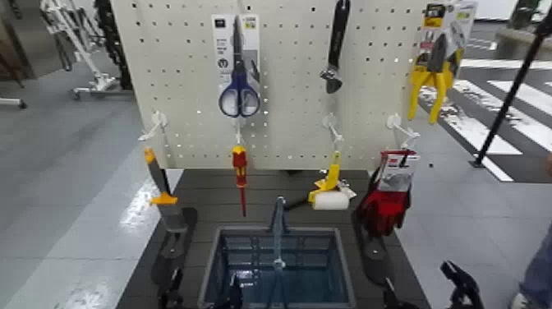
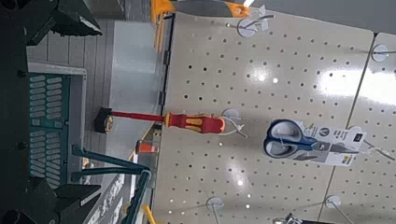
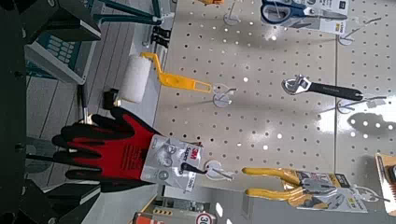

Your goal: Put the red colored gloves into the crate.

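- Head view: the right gripper [image 1: 425, 294], fingers spread and empty, is low, right of the crate [image 1: 278, 271].
- Red colored gloves [image 1: 388, 197] hang from a pegboard hook, beyond its fingertips.
- Left gripper [image 1: 201, 296], empty, fingers apart.

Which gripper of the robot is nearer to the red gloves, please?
The right gripper, just below and in front of the gloves. The left gripper is farther, across the crate.

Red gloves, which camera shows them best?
The right wrist view: the red gloves appear large there, with card and black fingers distinct. The head view shows them smaller, hanging at the board's right; the left wrist view doesn't show them.
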Motion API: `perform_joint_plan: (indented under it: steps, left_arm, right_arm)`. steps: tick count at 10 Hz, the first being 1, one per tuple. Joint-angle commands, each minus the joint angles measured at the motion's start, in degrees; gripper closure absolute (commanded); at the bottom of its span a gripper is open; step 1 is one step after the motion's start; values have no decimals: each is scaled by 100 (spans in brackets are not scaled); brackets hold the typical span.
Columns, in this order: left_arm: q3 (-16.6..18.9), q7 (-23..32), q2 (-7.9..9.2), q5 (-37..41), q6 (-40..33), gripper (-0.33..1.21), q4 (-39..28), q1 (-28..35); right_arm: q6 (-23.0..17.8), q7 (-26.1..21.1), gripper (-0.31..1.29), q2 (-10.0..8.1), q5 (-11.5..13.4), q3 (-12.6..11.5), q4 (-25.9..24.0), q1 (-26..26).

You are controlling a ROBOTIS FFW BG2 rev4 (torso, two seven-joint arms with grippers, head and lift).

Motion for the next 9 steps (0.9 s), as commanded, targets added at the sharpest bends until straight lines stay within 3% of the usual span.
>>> perform_joint_plan:
  steps: [1,6,7,8,9]
  left_arm:
    - [33,-19,-395,-9,61,11,-23,9]
    - [68,-46,-413,-9,123,11,-15,1]
    - [77,-63,-431,-9,140,11,-15,1]
    - [77,-72,-439,-9,140,11,-15,1]
    - [68,-81,-439,0,158,11,-6,-8]
  right_arm:
    - [0,0,15,0,0,-8,5,-1]
    - [0,88,15,26,-70,-123,31,-45]
    - [105,123,15,44,-220,-202,49,-124]
    - [202,282,15,53,-202,-369,75,-318]
    - [527,765,15,44,-316,-553,75,-590]
